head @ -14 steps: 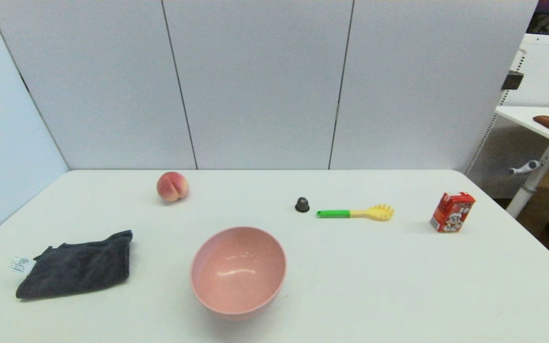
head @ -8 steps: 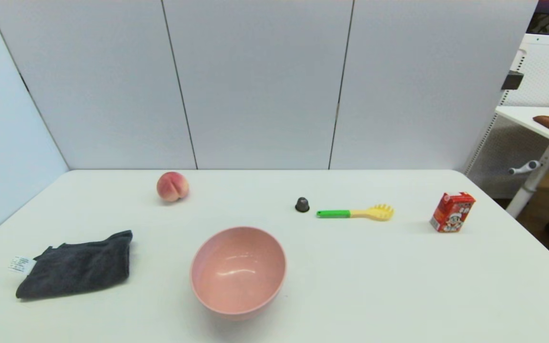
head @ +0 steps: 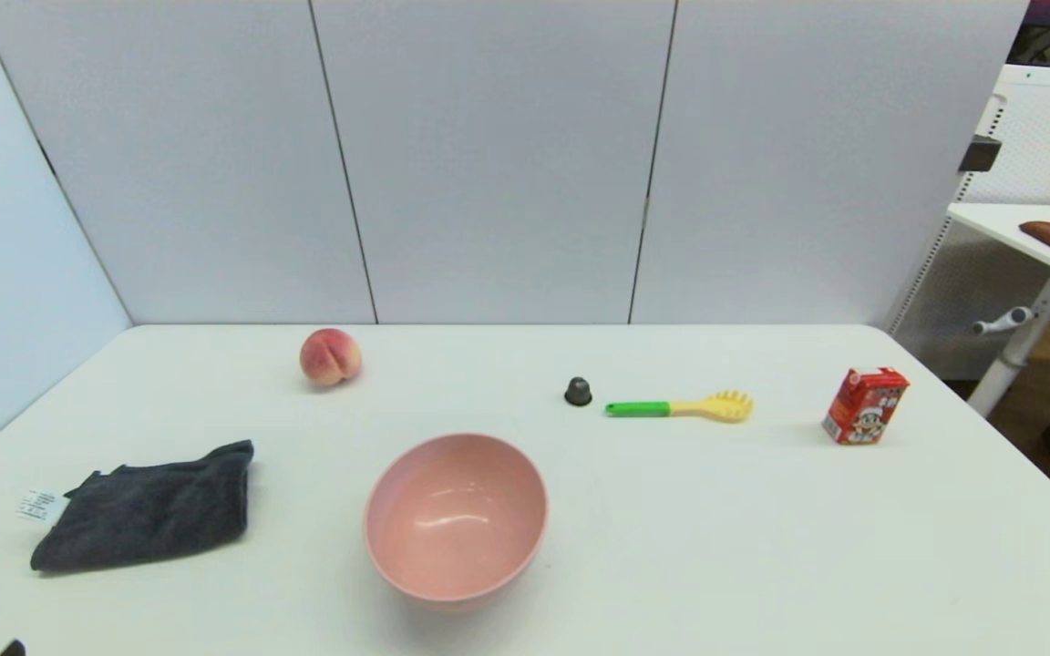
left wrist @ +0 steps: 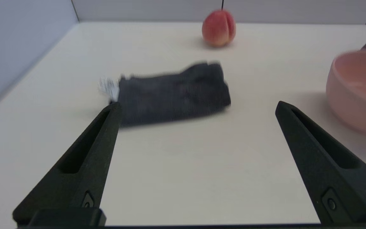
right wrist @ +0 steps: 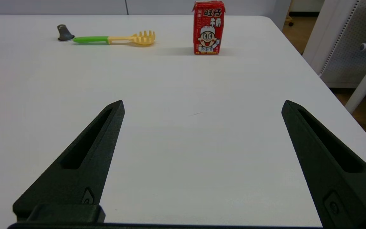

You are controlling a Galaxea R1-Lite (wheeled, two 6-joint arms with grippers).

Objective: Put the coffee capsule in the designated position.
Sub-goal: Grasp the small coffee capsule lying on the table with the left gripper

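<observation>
Capsule point(right wrist: 64, 33) far from open R gripper point(right wrist: 202, 106).

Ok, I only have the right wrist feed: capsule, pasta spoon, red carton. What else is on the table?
Observer: A pink bowl, empty, nearer the robot than the coffee capsule and to the robot's left of it.
Operator: Anything further left?
Observer: A peach at the far left, and a dark grey cloth at the near left.
Operator: Left hand?
Observer: The left hand is open like the right hand, holding nothing. It is low at the near left edge, facing the cloth.
</observation>
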